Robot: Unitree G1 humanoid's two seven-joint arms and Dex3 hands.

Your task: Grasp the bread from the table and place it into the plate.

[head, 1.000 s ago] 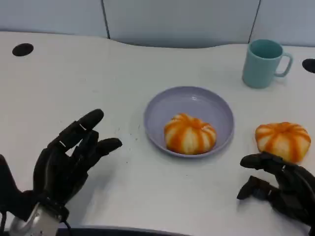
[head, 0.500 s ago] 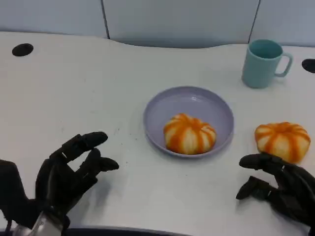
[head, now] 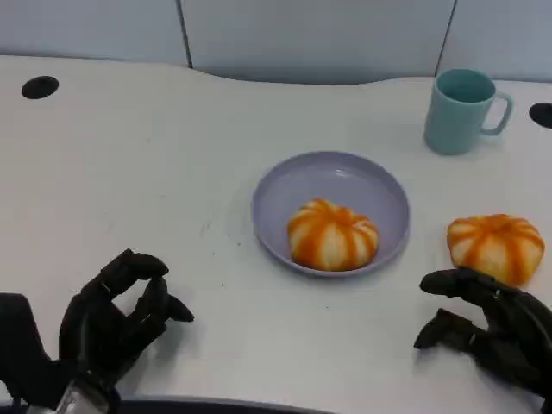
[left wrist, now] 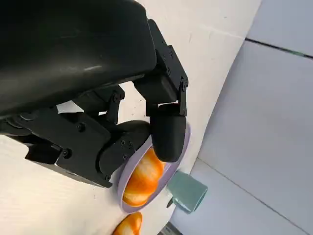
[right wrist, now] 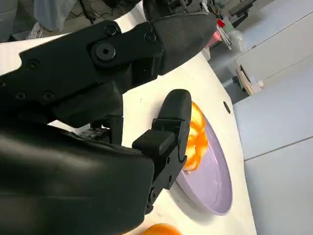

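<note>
meanwhile the left hand (head: 116, 323) has pulled back from the plate (head: 285, 185) toward the robot, its fingers curling in on nothing. one bread (head: 332, 235) already lies in the plate; a second bread (head: 494, 246) sits just right of it on the table, untouched, with the right hand (head: 487, 323) spread and empty beside it, likely next to grasp.

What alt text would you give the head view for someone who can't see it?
One orange-striped bread sits in a lavender plate; a second bread lies on the white table just beyond the right robot hand. Left robot hand empty; teal mug behind.
</note>
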